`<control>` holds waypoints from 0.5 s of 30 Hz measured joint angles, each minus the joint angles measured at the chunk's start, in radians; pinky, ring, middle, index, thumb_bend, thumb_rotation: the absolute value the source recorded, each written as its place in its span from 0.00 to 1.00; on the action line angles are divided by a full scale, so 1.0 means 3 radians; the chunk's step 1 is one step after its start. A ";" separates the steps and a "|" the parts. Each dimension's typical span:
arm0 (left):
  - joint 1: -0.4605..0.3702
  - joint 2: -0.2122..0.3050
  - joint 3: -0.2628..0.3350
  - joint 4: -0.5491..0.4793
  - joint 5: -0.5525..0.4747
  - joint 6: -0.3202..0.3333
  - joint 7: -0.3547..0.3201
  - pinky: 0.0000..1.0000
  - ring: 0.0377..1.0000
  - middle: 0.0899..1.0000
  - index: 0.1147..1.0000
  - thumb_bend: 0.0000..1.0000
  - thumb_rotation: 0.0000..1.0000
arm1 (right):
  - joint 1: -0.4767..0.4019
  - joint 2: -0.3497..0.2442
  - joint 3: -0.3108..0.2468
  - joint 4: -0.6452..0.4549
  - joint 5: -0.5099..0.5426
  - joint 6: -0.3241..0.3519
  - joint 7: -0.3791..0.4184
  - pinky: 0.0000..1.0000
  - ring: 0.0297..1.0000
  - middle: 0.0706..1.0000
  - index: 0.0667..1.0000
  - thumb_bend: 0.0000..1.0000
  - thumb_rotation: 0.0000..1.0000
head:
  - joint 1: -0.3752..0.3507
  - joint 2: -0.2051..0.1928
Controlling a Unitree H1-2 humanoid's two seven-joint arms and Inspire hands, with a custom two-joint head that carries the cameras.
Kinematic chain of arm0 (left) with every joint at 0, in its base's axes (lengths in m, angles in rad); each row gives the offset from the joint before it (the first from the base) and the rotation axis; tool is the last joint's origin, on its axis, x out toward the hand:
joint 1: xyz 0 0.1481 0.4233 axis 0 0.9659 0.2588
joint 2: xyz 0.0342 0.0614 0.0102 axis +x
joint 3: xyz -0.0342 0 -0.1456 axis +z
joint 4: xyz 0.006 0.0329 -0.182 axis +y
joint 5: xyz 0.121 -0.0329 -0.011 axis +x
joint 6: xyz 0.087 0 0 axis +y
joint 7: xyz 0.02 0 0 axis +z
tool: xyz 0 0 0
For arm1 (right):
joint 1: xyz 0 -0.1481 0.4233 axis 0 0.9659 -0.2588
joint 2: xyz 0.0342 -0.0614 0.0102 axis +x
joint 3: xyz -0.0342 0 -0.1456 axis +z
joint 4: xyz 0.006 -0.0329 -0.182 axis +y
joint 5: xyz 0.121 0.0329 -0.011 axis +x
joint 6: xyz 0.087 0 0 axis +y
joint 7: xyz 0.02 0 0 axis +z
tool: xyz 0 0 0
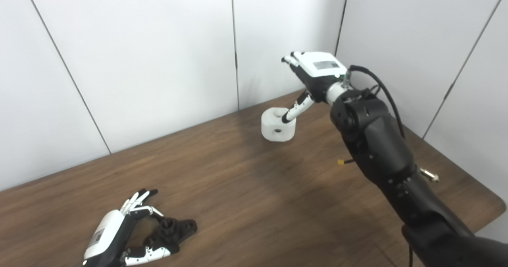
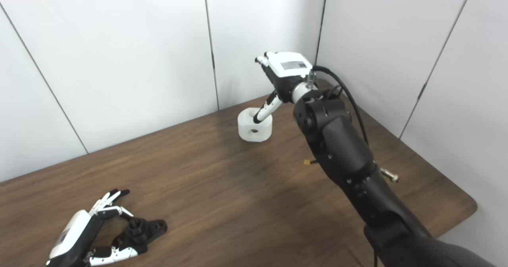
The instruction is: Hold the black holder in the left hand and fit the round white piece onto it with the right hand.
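White piece (image 1: pixel 278 125) near far edge (apart)

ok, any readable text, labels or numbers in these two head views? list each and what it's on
None can be read.
Grey label on the white back of the right hand: print is there, too blurred to read.
Grey label on the white back of the left hand: too small and blurred to read.
Round white piece, black holder, brown wooden table and white wall panels: no markings visible.
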 measured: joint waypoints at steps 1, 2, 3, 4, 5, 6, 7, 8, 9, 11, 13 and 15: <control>0.0006 0.0000 0.0007 -0.0009 0.0000 0.0002 -0.0005 1.00 1.00 0.94 0.42 0.52 0.05 | -0.0004 -0.0002 0.0029 0.0032 0.0027 -0.0013 -0.0009 0.86 1.00 1.00 0.93 0.96 0.35 | 0.0000 0.0000; 0.0011 0.0001 0.0014 -0.0014 0.0000 0.0002 -0.0009 1.00 1.00 0.94 0.42 0.52 0.05 | -0.0011 -0.0003 0.0057 0.0089 0.0057 -0.0035 -0.0012 0.86 1.00 1.00 0.93 0.97 0.36 | 0.0000 0.0000; 0.0013 0.0001 0.0019 -0.0015 0.0001 0.0002 -0.0011 1.00 1.00 0.94 0.42 0.52 0.05 | -0.0022 -0.0004 0.0088 0.0140 0.0077 -0.0044 -0.0017 0.87 1.00 1.00 0.93 0.97 0.37 | 0.0000 0.0000; 0.0015 0.0002 0.0023 -0.0015 0.0002 0.0002 -0.0011 1.00 1.00 0.94 0.42 0.52 0.05 | -0.0039 -0.0004 0.0118 0.0206 0.0102 -0.0052 -0.0020 0.87 1.00 1.00 0.93 0.97 0.37 | 0.0020 0.0010; 0.0016 0.0002 0.0025 -0.0015 0.0003 0.0002 -0.0011 1.00 1.00 0.94 0.42 0.52 0.05 | -0.0061 -0.0005 0.0151 0.0272 0.0120 -0.0052 -0.0019 0.87 1.00 1.00 0.93 0.98 0.38 | 0.0021 0.0010; 0.0017 0.0001 0.0026 -0.0015 0.0005 0.0001 -0.0011 1.00 1.00 0.94 0.42 0.52 0.05 | -0.0078 -0.0005 0.0173 0.0313 0.0129 -0.0052 -0.0019 0.87 1.00 1.00 0.93 0.98 0.39 | 0.0021 0.0010; 0.0017 0.0002 0.0027 -0.0015 0.0005 0.0000 -0.0011 1.00 1.00 0.94 0.42 0.52 0.05 | -0.0106 -0.0006 0.0199 0.0365 0.0142 -0.0050 -0.0014 0.89 1.00 1.00 0.93 0.99 0.39 | 0.0036 0.0010; 0.0017 0.0001 0.0028 -0.0015 0.0006 -0.0001 -0.0011 1.00 1.00 0.93 0.42 0.52 0.05 | -0.0132 -0.0007 0.0219 0.0402 0.0151 -0.0047 -0.0005 0.89 1.00 1.00 0.93 0.99 0.39 | 0.0036 0.0010; 0.0018 0.0001 0.0028 -0.0015 0.0006 -0.0001 -0.0011 1.00 1.00 0.93 0.42 0.52 0.05 | -0.0164 -0.0007 0.0242 0.0447 0.0162 -0.0037 0.0007 0.90 1.00 1.00 0.93 1.00 0.39 | 0.0036 0.0010; 0.0017 -0.0002 0.0031 -0.0015 0.0006 -0.0001 -0.0014 1.00 1.00 0.93 0.42 0.52 0.05 | -0.0222 -0.0007 0.0287 0.0492 0.0183 -0.0015 0.0042 0.91 1.00 1.00 0.92 1.00 0.39 | 0.0046 0.0026; 0.0017 -0.0007 0.0035 -0.0013 0.0006 -0.0005 -0.0017 1.00 1.00 0.93 0.42 0.52 0.05 | -0.0266 -0.0005 0.0319 0.0526 0.0207 0.0004 0.0064 0.93 1.00 1.00 0.92 1.00 0.39 | 0.0051 0.0026; 0.0014 -0.0012 0.0036 -0.0008 0.0007 -0.0007 -0.0021 1.00 1.00 0.93 0.42 0.52 0.05 | -0.0308 -0.0005 0.0341 0.0622 0.0248 0.0020 0.0113 0.94 1.00 1.00 0.93 1.00 0.39 | 0.0051 0.0031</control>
